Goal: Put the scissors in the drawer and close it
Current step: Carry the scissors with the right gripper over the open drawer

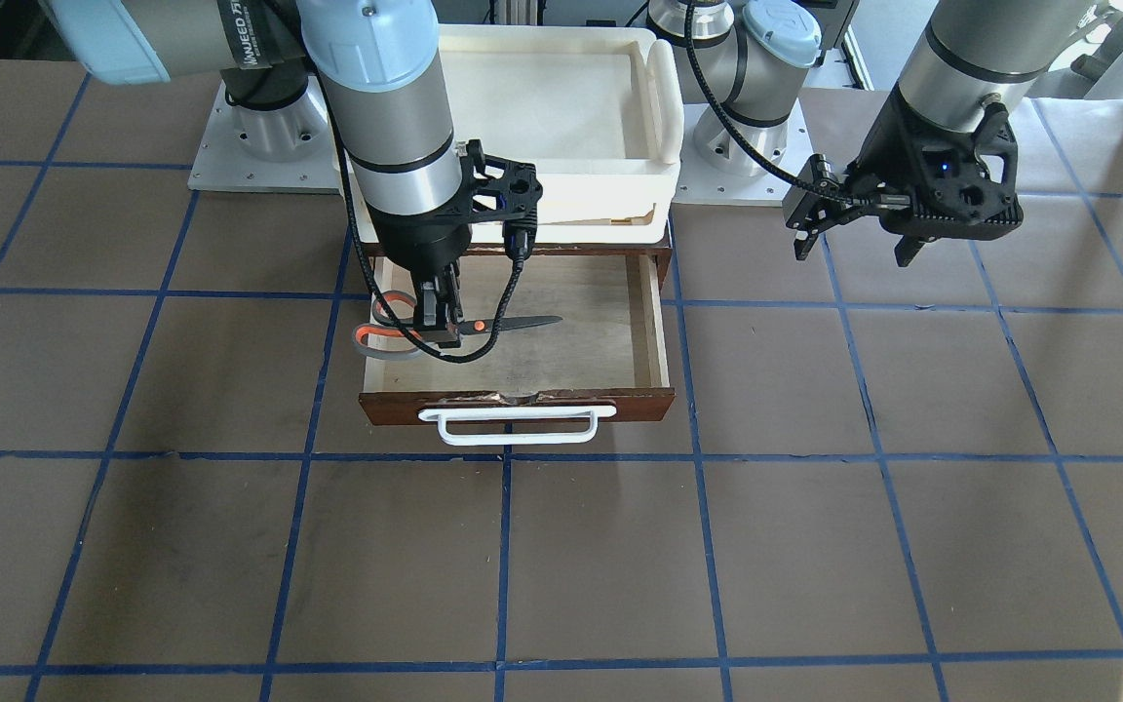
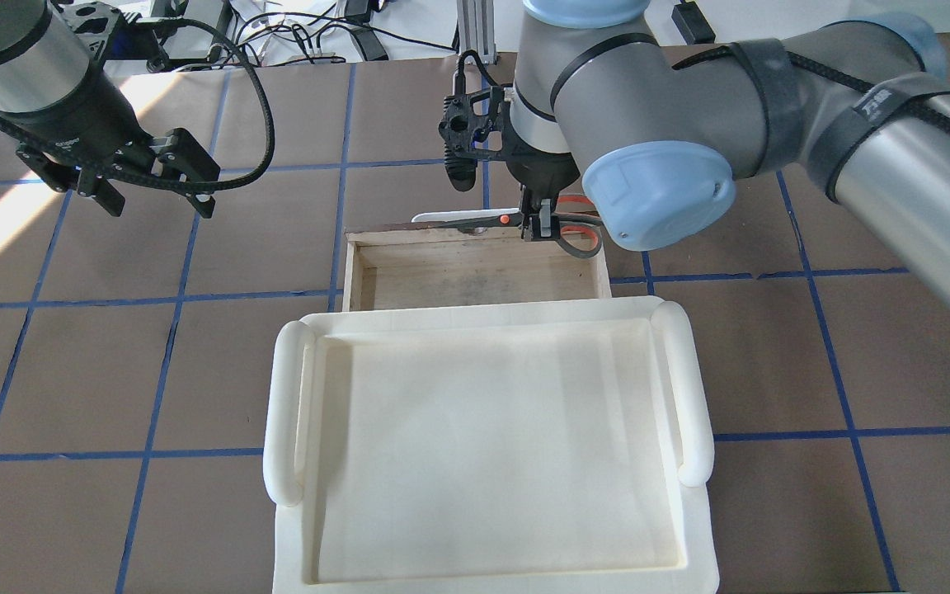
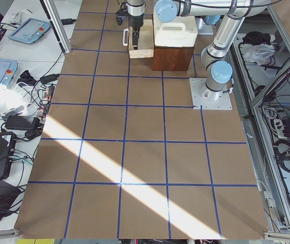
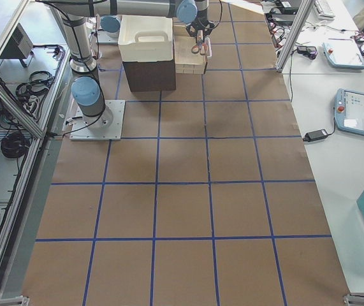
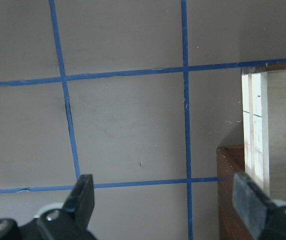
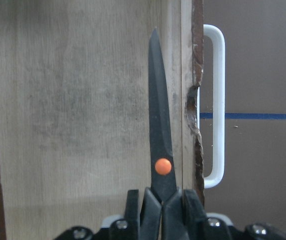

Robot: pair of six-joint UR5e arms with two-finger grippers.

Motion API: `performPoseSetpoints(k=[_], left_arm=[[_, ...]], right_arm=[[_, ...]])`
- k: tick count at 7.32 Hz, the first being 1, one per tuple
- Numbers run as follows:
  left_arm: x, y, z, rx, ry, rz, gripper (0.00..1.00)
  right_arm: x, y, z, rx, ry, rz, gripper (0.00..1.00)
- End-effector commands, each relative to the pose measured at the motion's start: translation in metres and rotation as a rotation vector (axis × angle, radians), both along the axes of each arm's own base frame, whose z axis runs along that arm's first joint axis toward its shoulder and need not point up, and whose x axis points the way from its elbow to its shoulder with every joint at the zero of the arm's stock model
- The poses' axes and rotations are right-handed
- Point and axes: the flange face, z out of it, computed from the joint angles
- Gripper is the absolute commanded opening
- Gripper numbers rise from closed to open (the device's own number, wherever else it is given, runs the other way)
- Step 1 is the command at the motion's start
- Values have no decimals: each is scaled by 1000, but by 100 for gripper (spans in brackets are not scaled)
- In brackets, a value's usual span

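The scissors, with orange-red and grey handles and dark blades, are held level over the open drawer. My right gripper is shut on them next to the pivot, handles over the drawer's side wall. In the right wrist view the blade runs along the inside of the drawer front, beside the white bar handle. In the overhead view the scissors show over the drawer's front edge, under my right gripper. My left gripper is open and empty, hanging above the table beside the drawer.
A white plastic tray sits on top of the dark brown cabinet that the drawer slides out of. The brown table has a blue tape grid. The left wrist view shows the drawer's pale side wall to the right of my left gripper.
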Motion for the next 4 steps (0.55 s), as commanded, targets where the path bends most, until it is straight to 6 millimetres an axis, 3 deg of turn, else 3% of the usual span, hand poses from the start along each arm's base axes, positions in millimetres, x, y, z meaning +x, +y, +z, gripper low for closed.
performPoseSetpoints(k=[1, 4], left_arm=[[0, 0, 0, 0, -1, -1, 100], [0, 0, 0, 0, 1, -1, 100]], right_arm=[[33, 3, -25, -2, 31, -3, 0], [66, 16, -50, 22, 61, -29, 0]])
